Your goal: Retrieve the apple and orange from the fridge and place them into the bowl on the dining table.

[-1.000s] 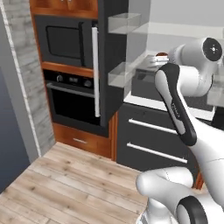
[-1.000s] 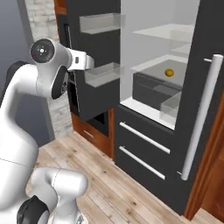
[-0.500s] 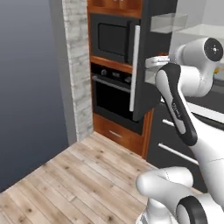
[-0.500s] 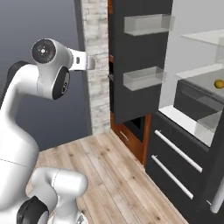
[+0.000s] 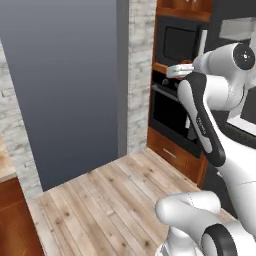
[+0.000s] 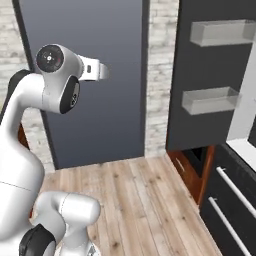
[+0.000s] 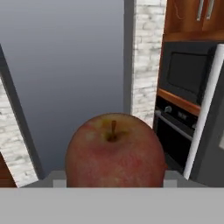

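Between the gripper's [image 7: 114,186] jaws sits the apple [image 7: 114,151].

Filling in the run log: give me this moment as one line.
phase: carrying | gripper: shut on apple | fridge: door open, at right | facing: grey wall, oven

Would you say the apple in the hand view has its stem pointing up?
Yes, the apple sits stem-up, its short brown stem rising from the top dimple.
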### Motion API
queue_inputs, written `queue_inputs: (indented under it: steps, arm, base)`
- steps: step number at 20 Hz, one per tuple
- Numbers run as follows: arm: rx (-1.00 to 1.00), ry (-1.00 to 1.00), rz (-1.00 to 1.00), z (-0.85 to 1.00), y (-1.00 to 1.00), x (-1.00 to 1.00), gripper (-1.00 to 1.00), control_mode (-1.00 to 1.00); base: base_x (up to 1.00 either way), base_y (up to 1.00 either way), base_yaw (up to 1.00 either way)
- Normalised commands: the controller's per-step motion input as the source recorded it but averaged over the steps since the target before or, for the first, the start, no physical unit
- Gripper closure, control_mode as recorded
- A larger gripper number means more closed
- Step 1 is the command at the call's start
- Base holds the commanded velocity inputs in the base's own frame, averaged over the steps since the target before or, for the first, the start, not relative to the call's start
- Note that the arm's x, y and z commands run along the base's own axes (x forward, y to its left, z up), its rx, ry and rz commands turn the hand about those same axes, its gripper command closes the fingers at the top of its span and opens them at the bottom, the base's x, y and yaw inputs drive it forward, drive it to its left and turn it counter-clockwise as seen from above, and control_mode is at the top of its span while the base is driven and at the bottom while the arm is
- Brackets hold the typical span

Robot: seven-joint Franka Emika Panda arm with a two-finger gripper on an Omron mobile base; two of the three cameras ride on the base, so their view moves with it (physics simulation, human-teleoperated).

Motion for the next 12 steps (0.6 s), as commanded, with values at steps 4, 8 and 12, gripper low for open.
queue_inputs:
  steps: [4,8,12]
  arm:
    - [0.00,0.00,0.00,0.00,0.00,0.00,1.00,1.00]
    - [0.00,0.00,0.00,0.00,0.00,0.00,1.00,1.00]
    - [0.00,0.00,0.00,0.00,0.00,0.00,1.00,1.00]
  base:
    - [0.00,0.00,0.50]
    - [-0.06,0.00,0.50]
    - [-0.19,0.00,0.48]
